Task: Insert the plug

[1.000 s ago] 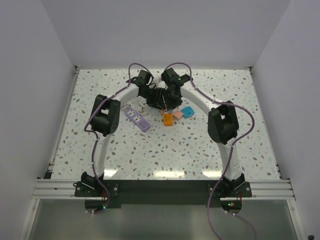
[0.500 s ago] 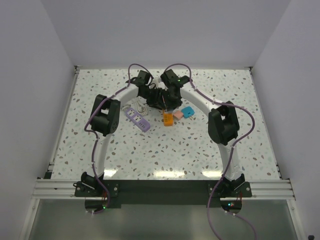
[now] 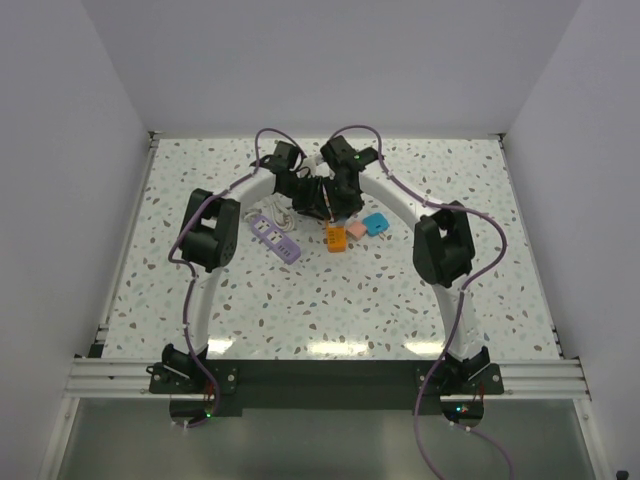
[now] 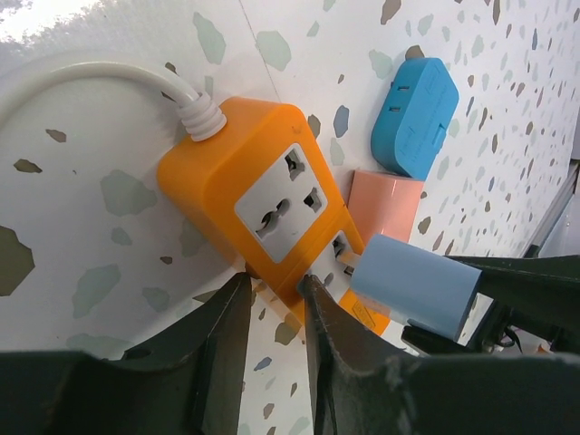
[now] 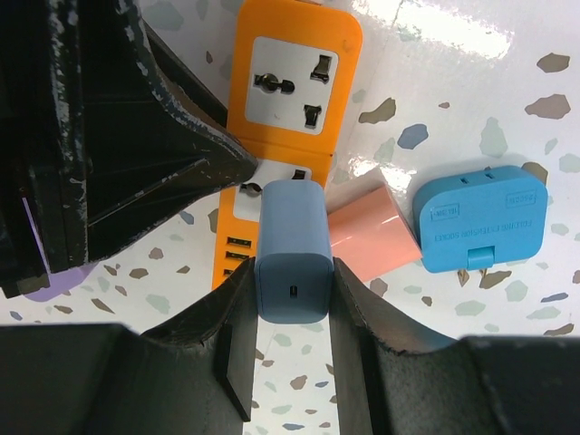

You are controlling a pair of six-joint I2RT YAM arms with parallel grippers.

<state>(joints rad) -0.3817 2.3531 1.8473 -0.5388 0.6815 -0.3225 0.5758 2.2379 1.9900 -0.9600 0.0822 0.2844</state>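
Orange strip [image 4: 263,190]: lies flat on the counter [image 4: 109,199]; your left hand [image 4: 272,288] pinches its near edge.
Plug [image 5: 292,263]: pinched in your right hand [image 5: 292,285], prongs at the strip's second socket, not yet seated.
Risk: push off-axis and the prongs jam, or the strip slips from your left hand toward the pink adapter [image 5: 372,237].

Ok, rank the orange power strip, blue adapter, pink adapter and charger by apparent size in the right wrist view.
1. Orange power strip.
2. Blue adapter and charger: about alike; the charger sits nearer the camera, so unranked.
3. Pink adapter, partly hidden.
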